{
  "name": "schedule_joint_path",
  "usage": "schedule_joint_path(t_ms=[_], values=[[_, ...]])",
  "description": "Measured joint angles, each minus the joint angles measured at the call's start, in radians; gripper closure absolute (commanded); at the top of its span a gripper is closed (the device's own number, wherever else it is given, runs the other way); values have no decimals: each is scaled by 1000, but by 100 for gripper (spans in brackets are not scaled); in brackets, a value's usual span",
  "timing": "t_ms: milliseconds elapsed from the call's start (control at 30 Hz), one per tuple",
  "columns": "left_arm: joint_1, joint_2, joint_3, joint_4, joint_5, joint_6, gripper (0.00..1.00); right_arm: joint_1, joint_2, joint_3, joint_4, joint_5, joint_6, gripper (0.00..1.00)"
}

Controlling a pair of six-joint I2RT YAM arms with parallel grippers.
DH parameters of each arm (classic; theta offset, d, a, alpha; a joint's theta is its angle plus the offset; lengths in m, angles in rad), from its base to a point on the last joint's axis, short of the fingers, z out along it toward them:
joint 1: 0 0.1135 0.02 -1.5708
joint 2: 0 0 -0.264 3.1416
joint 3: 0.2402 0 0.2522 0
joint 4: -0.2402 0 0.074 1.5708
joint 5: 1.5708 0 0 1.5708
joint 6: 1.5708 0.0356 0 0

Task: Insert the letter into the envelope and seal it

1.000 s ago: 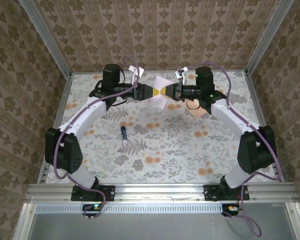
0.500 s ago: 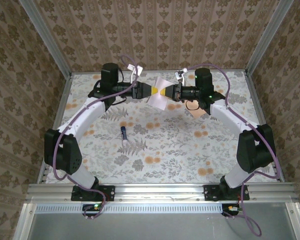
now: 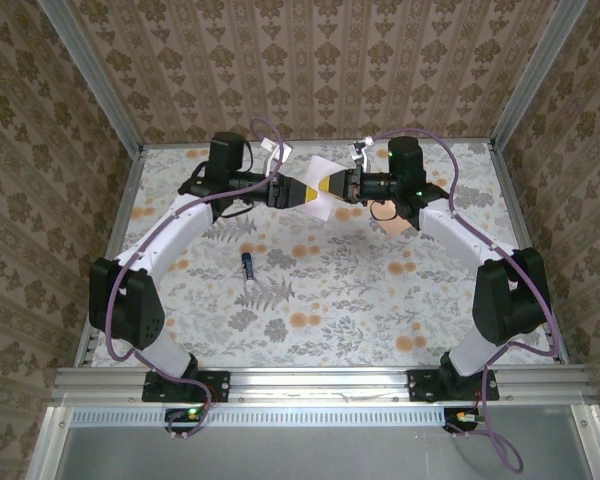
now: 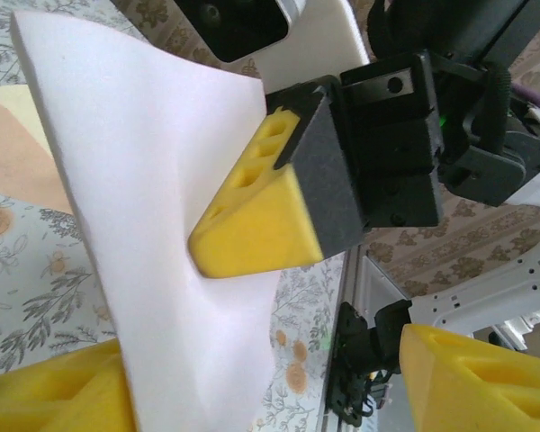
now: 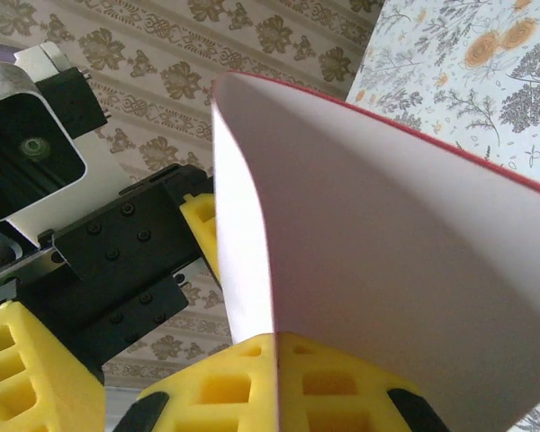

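Observation:
The letter (image 3: pixel 323 169), a pale sheet with a thin red edge (image 5: pixel 387 243), hangs in the air over the far middle of the table. My right gripper (image 5: pixel 277 360) is shut on its edge, the two yellow fingers pressed together on the paper. From the left, my left gripper (image 3: pixel 302 192) faces it and stands open. The sheet (image 4: pixel 135 180) passes between its jaws, close to the lower-left finger (image 4: pixel 54 396). The peach envelope (image 3: pixel 395 216) lies flat on the table under the right arm and also appears behind the sheet (image 4: pixel 13 153).
A small dark blue stick (image 3: pixel 248 267) lies on the floral tablecloth left of centre. Metal frame posts and patterned walls close in the table at the back and sides. The near half of the cloth (image 3: pixel 330 320) carries nothing else.
My left gripper has narrowed its jaws somewhat, closer onto the letter. The right gripper has stayed in place, still holding the sheet.

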State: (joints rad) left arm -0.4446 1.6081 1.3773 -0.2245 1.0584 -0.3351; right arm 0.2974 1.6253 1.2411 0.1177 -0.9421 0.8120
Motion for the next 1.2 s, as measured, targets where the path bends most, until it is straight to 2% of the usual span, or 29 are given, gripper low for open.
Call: schedule_joint_path(t_ms=[167,367,700,1200], values=[[0,0,3,-25,-8,15,34,0,0,0,0,0,-1,100],[0,1,4,-35,-9,28,53,0,0,0,0,0,-1,100],[1,6,6,-86,-12,63,74,0,0,0,0,-1,-1,100],[11,16,6,-90,-12,67,88,0,-13,1,-8,0,-6,99]])
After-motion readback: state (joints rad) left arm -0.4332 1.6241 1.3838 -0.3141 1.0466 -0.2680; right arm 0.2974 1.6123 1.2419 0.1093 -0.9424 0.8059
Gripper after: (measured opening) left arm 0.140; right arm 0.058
